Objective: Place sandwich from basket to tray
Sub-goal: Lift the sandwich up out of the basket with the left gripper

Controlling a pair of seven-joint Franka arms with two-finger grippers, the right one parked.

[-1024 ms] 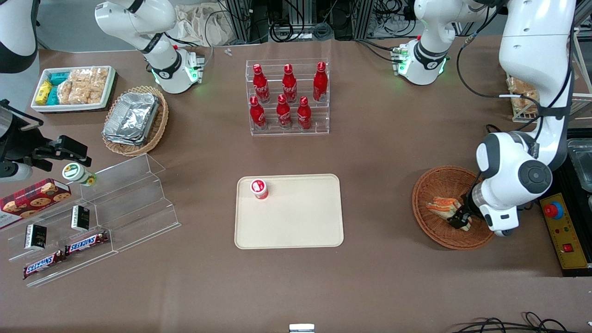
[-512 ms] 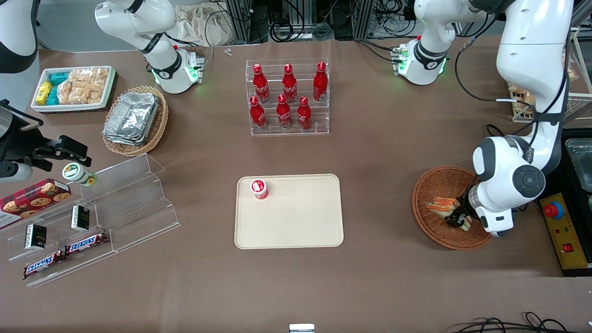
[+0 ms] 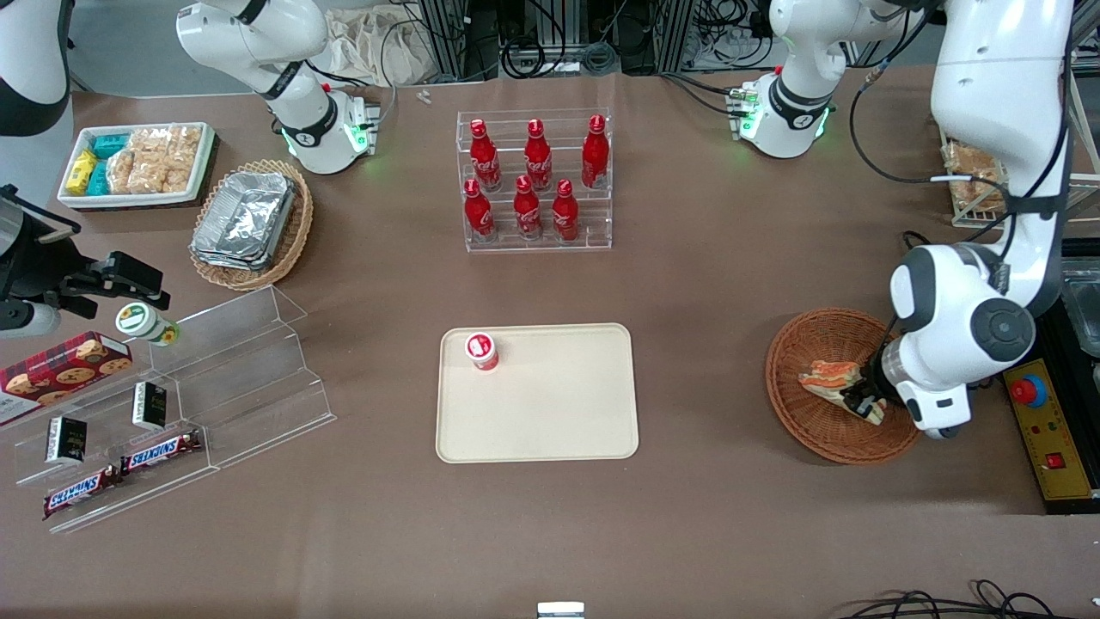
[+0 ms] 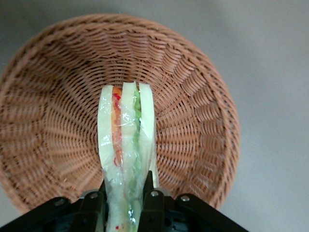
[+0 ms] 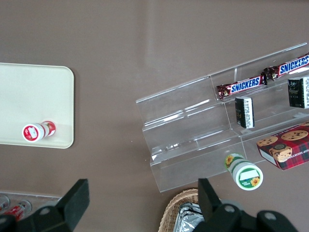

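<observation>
The sandwich (image 3: pixel 832 378), a plastic-wrapped wedge of white bread with orange and green filling (image 4: pixel 126 140), is clamped between the fingers of my left gripper (image 3: pixel 859 400) and still resting in the reddish-brown wicker basket (image 3: pixel 803 340). In the left wrist view the two black fingers (image 4: pixel 150 203) press on both sides of the wedge, with the basket (image 4: pixel 193 111) under it. The gripper (image 4: pixel 124 205) is shut on the sandwich. The cream tray (image 3: pixel 559 421) lies in the middle of the table, toward the parked arm's end from the basket, with a small red-and-white cup (image 3: pixel 482 351) standing in one corner.
A clear rack of red bottles (image 3: pixel 534 182) stands farther from the front camera than the tray. A yellow emergency-stop box (image 3: pixel 1044 421) sits beside the basket at the table's edge. A tiered acrylic shelf with snacks (image 3: pixel 172 404) and a tan basket of foil containers (image 3: pixel 249 223) lie toward the parked arm's end.
The sandwich has tilted in the gripper's hold on the basket floor. The wrist has shifted slightly away from the tray.
</observation>
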